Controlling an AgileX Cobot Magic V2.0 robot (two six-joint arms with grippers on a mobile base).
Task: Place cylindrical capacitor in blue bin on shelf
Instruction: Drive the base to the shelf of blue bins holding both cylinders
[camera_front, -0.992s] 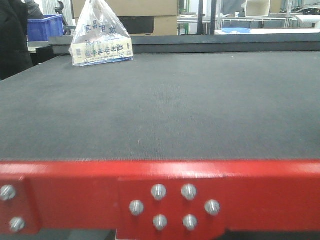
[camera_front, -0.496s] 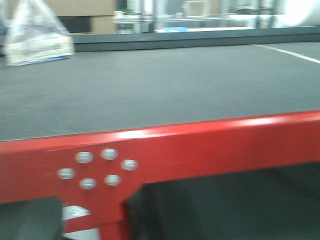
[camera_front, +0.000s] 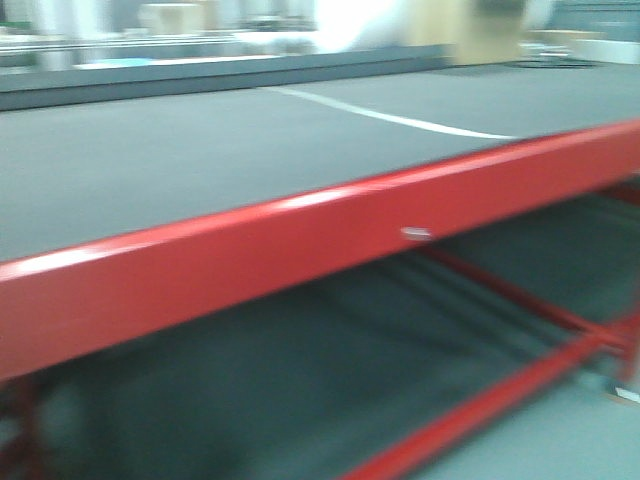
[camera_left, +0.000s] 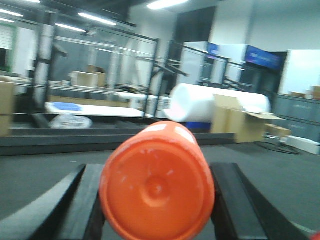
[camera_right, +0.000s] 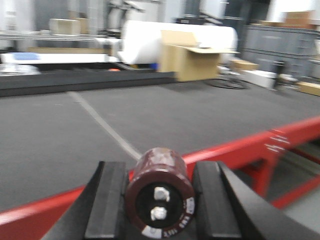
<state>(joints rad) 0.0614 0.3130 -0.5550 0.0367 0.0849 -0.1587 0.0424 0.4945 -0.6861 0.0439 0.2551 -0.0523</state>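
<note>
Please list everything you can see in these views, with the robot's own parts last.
Table: one, red frame with dark top, in front of the robot.
White line: one, running across the table top.
Capacitor: one, dark brown cylinder with two metal terminals, between the right gripper's fingers.
Orange cylinder: one, between the left gripper's fingers.
White roll: one, beyond the table.
Cardboard box: one, brown, open, in front of the roll.
Left gripper: black, shut on the orange cylinder.
Right gripper: black, shut on the capacitor.
</note>
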